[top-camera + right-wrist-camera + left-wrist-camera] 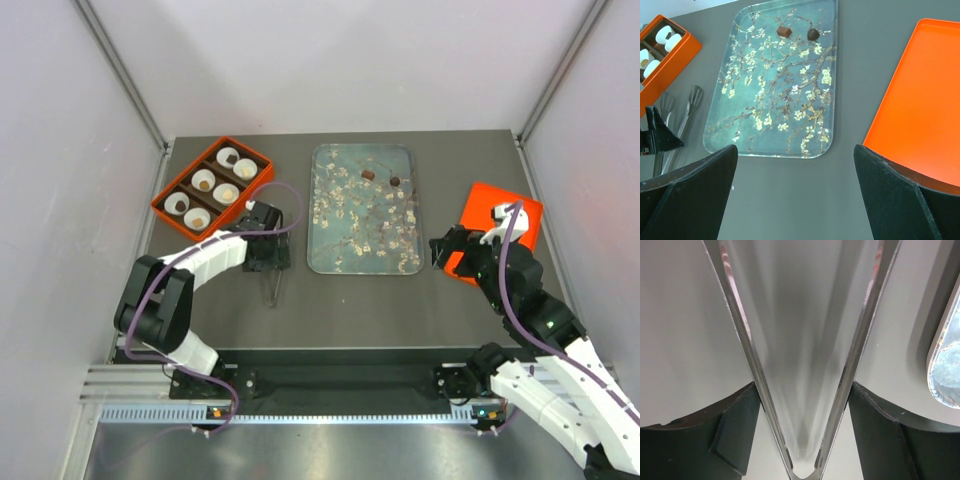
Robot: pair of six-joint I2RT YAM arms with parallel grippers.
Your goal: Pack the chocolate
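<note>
1. While my left gripper is opening around the steel tongs, their arms spread with nothing between them, the blossom-print tray lies just to the tool's right. A low sideways swing could catch its edge and shove it, setting the sweets sliding.
2. Beyond the tray, far to the tongs' right, lies the orange lid, with my right gripper beside it, fingers spread wide and empty. If I bring that arm in, the two arms could meet over the tray.
3. Close on the tool's left and a little farther out sits the orange box. Carrying a piece in too low could strike its wall and jolt what is packed.
4. The tongs no longer look pinched from the outside. I judge they could twist or slip when I squeeze. The left wrist view cuts off their tips.
5. The white paper cups in the box look light. A tip could snag one and drag it out.
6. Two chocolates lie at the tray's far end, well right of and beyond the tongs: a blocky brown piece and a round dark one. The round one may roll off the glossy surface or squirt free under a hard pinch.
</note>
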